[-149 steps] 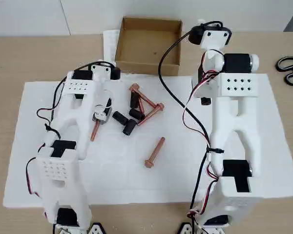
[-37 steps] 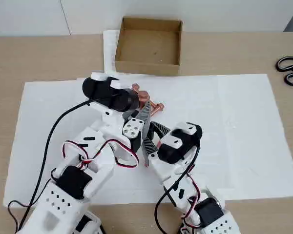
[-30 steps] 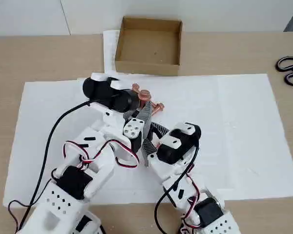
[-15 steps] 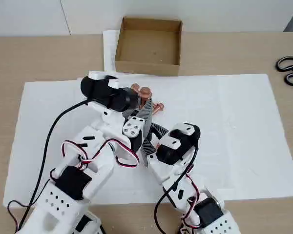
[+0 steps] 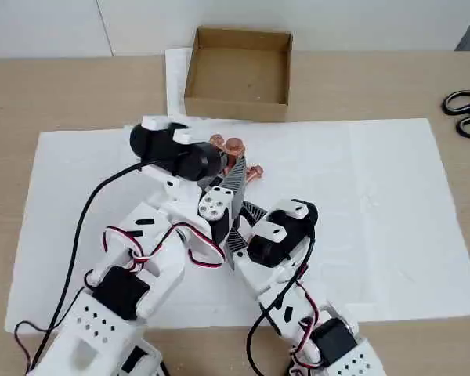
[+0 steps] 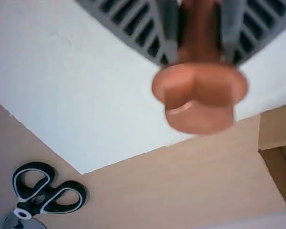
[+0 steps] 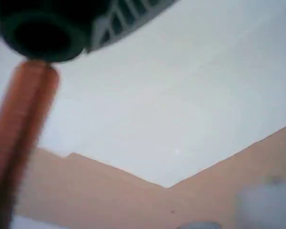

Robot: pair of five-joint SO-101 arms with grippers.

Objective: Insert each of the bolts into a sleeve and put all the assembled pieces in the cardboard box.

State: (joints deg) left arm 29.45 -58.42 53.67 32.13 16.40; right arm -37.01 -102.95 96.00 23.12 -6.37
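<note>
My left gripper point(image 5: 232, 177) is shut on a copper bolt point(image 5: 234, 149) above the middle of the white sheet, bolt head pointing toward the cardboard box point(image 5: 235, 106). In the left wrist view the grey fingers point(image 6: 231, 28) clamp the bolt point(image 6: 200, 95) just behind its head. My right gripper point(image 5: 236, 232) sits right against it from the near side, shut on a black sleeve point(image 7: 43, 31). The bolt's shaft point(image 7: 24, 124) lines up end to end with the sleeve's mouth. How far the shaft is inside the sleeve I cannot tell. The box holds nothing.
Two more copper bolts point(image 5: 254, 171) lie on the white sheet point(image 5: 376, 196) just beyond the grippers, partly hidden by the left arm. Black scissors point(image 5: 466, 110) lie on the wooden table at the far right. Paper sticks out from under the box's left side.
Five seconds ago both arms were folded back, the left holding a bolt. They now meet mid-sheet, the right holding a sleeve. Over the last second the right wrist edged toward the left gripper.
</note>
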